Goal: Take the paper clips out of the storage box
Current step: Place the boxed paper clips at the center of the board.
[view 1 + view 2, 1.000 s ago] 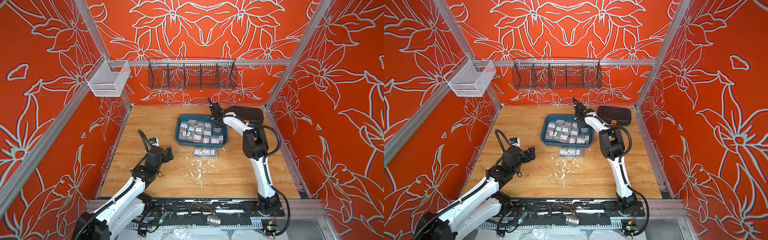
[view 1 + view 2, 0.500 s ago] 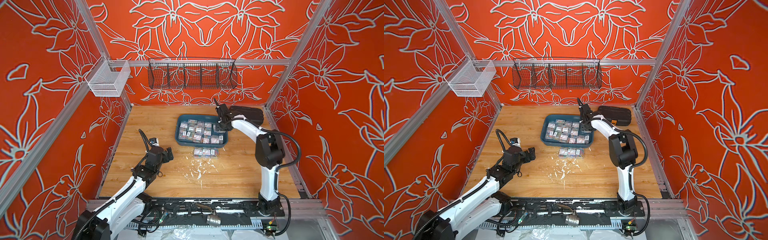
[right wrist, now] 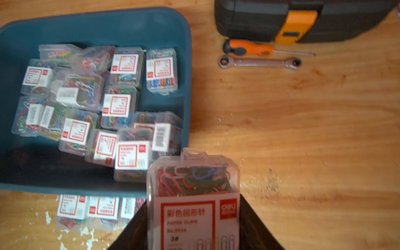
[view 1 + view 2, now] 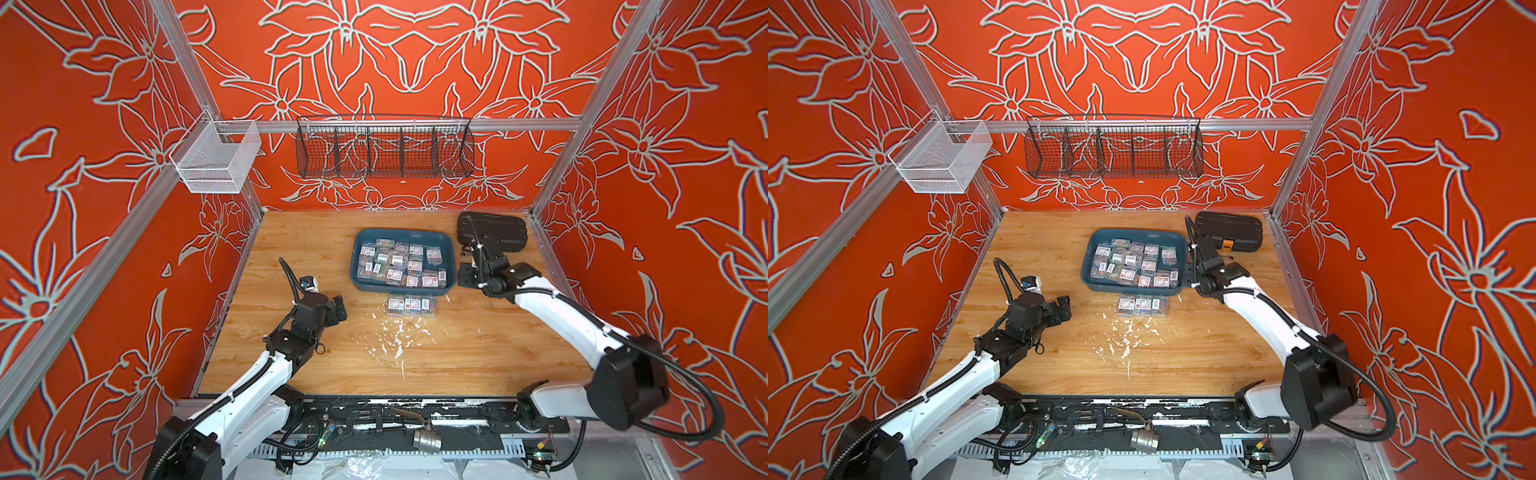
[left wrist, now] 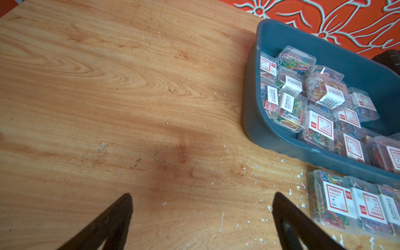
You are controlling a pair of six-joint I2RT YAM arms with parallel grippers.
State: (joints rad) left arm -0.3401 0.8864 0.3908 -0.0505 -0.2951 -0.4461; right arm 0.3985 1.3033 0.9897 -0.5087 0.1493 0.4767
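The storage box (image 4: 402,232) is a teal-blue tray at the back middle of the wooden table, filled with several clear boxes of paper clips (image 4: 399,262). Three more boxes of paper clips (image 4: 412,306) lie in a row on the table just in front of it. My right gripper (image 3: 193,216) is shut on one clear box of paper clips (image 3: 192,184), label up, beside the tray's right edge (image 4: 465,276). My left gripper (image 5: 201,197) hangs open over bare wood to the left of the tray (image 4: 338,309), with nothing between its fingers.
A black ribbed case (image 4: 492,230) with an orange latch sits at the back right. An orange screwdriver (image 3: 255,48) and a wrench (image 3: 259,62) lie before it. White flecks (image 4: 395,336) dot the table's middle. A black wire basket (image 4: 384,147) and a white mesh basket (image 4: 216,160) hang on the walls.
My right arm has swung from over the tray's right part out past its right edge, towards the front. The left arm has not moved.
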